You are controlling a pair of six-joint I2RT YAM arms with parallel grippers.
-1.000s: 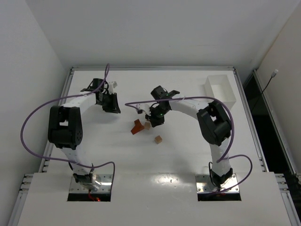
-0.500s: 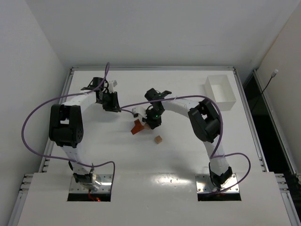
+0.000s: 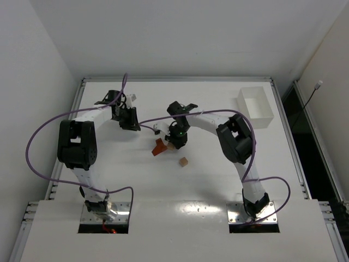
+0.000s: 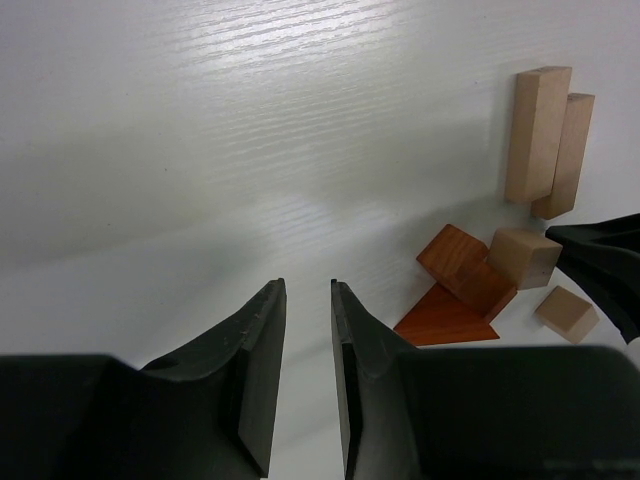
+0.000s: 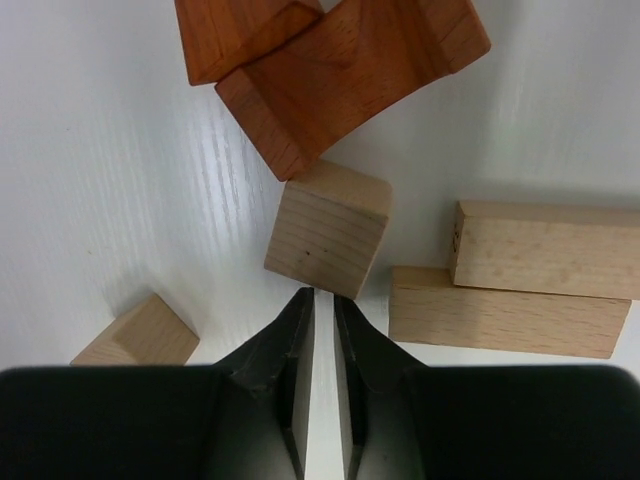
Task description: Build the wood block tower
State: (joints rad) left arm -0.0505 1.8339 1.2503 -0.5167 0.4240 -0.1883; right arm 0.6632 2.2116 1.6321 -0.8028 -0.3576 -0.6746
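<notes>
Since a second ago the right arm's elbow has been swinging in toward the middle of the table (image 3: 218, 185), bringing the right gripper (image 5: 322, 296) over the wood blocks (image 3: 159, 146); the left gripper (image 4: 307, 288) is hardly shifting. The right gripper's jaws are standing nearly together, a thin slit between them and nothing held, their tips hovering just at the near corner of a tan cube (image 5: 328, 228). That cube is sitting just beside two reddish-brown pieces (image 5: 350, 70), one overlapping the other. Two tan bars (image 5: 545, 250) are lying side by side, touching, and a small tan block (image 5: 140, 332) is lying apart. No tower is standing yet: everything is lying loose mid-table, well apart from the white tray (image 3: 256, 103). The left gripper is waiting near, jaws narrow and empty. These blocks are looking light, stiff and smooth, likely to skid if nudged, so the jaws are needing to widen and take the cube across two flat opposite faces, not a corner.
</notes>
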